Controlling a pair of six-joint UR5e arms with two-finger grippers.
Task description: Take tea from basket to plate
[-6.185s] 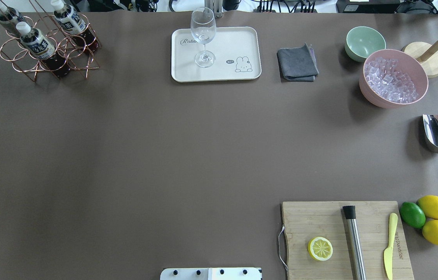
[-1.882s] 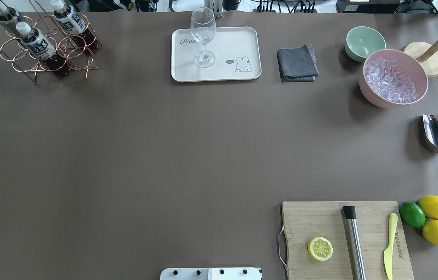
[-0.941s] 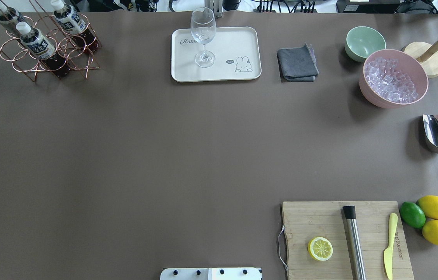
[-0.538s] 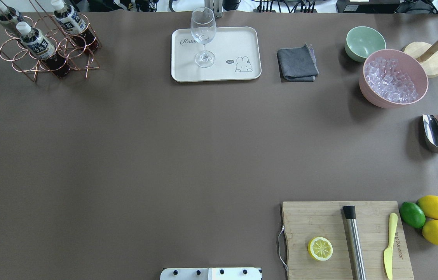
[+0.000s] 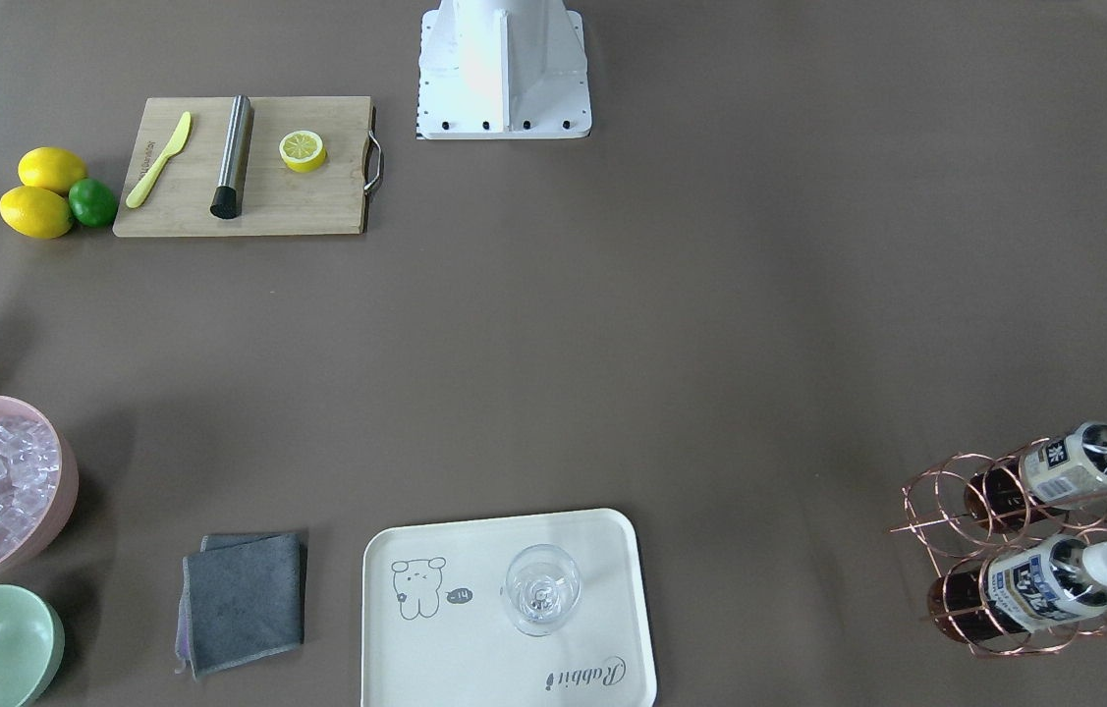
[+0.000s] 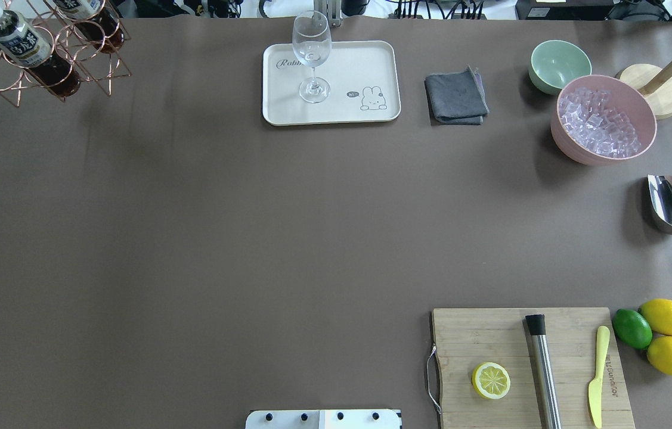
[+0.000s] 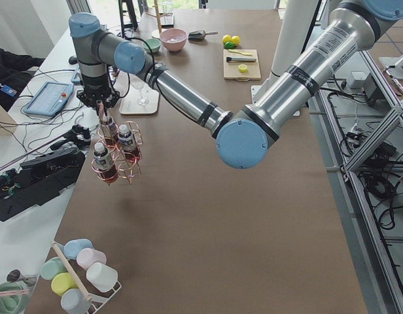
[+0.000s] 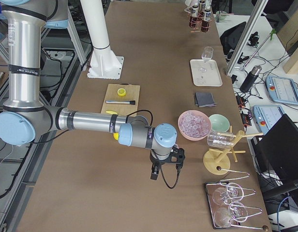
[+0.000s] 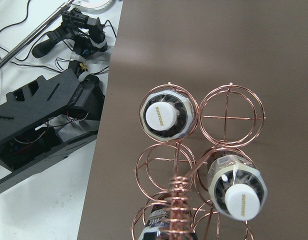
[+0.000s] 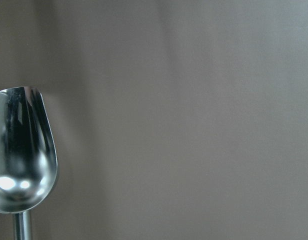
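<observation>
The copper wire basket (image 6: 94, 59) is at the table's far left corner and carries three tea bottles (image 6: 11, 39) with white caps. In the exterior left view the basket (image 7: 120, 173) hangs right under my left gripper (image 7: 102, 108), seemingly raised off the table. That gripper is closed on the basket's handle. The left wrist view looks straight down on the twisted handle (image 9: 176, 195) and the tea caps (image 9: 161, 114). The cream plate (image 6: 359, 65) holds a stemmed glass (image 6: 312, 53). My right gripper (image 8: 164, 164) hovers over the table's right end, open.
A steel scoop (image 10: 21, 160) lies below the right wrist. A pink bowl of ice (image 6: 604, 119), a green bowl (image 6: 559, 62) and a grey cloth (image 6: 456, 95) sit right of the plate. A cutting board (image 6: 491, 333) with lemon half, muddler and knife is near the base.
In the last half second the basket with its bottles has shifted toward the far left corner in the overhead view and looks larger there. Everything else is where it was.
</observation>
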